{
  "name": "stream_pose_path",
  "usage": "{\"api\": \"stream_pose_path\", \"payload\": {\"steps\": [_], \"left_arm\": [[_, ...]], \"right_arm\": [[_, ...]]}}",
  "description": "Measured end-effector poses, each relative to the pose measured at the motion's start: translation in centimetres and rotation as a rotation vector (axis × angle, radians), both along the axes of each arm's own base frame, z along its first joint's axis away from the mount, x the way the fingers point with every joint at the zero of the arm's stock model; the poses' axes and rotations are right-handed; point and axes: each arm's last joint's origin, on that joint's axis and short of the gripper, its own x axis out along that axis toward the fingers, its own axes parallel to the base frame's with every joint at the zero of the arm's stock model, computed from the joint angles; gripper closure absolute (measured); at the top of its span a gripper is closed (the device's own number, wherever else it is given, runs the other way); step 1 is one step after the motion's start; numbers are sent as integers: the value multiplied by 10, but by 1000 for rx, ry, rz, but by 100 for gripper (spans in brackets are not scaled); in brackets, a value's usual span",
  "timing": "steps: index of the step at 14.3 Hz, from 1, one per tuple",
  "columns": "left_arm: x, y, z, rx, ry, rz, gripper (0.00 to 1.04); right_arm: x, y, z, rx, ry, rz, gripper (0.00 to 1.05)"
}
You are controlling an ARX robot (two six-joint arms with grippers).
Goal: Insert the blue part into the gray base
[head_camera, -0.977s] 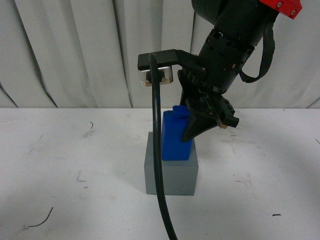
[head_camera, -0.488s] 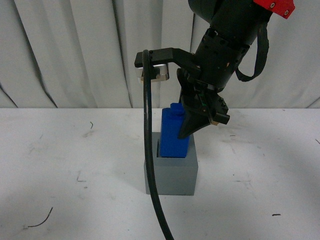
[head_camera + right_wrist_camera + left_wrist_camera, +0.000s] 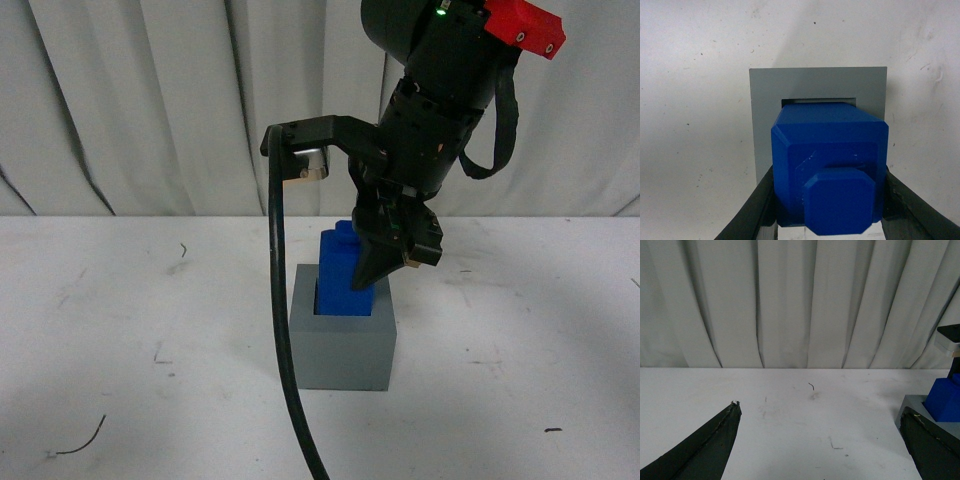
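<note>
The gray base [image 3: 342, 345] stands on the white table at the middle of the front view. The blue part [image 3: 342, 270] stands upright with its lower end inside the base's recess and its knob on top. My right gripper [image 3: 375, 270] is shut on the blue part from above. In the right wrist view the blue part [image 3: 829, 167] sits between the black fingers over the gray base [image 3: 765, 110], with a thin gap of recess showing behind it. My left gripper [image 3: 822, 440] is open and empty, apart from the base [image 3: 912, 407], which shows at that view's edge.
A black cable [image 3: 280, 330] hangs from the right arm in front of the base's left side. White curtains [image 3: 150, 100] close off the back of the table. Small dark marks lie on the table top [image 3: 80, 435].
My right gripper has moved left and down with the blue part. The part's lower end has gone from above the base's top into the recess.
</note>
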Motion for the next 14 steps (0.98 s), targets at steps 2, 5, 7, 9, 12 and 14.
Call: {"api": "stream_pose_path", "payload": {"steps": [2, 5, 7, 9, 12, 14], "left_arm": [[0, 0, 0, 0, 0, 0, 7], [0, 0, 0, 0, 0, 0, 7], [0, 0, 0, 0, 0, 0, 7], [0, 0, 0, 0, 0, 0, 7], [0, 0, 0, 0, 0, 0, 7], [0, 0, 0, 0, 0, 0, 7]], "right_arm": [[0, 0, -1, -3, -14, 41, 55], [0, 1, -3, 3, -23, 110, 30], [7, 5, 11, 102, -152, 214, 7], [-22, -29, 61, 379, -261, 89, 6], [-69, -55, 93, 614, -352, 13, 6], [-95, -82, 96, 699, -513, -237, 6]]}}
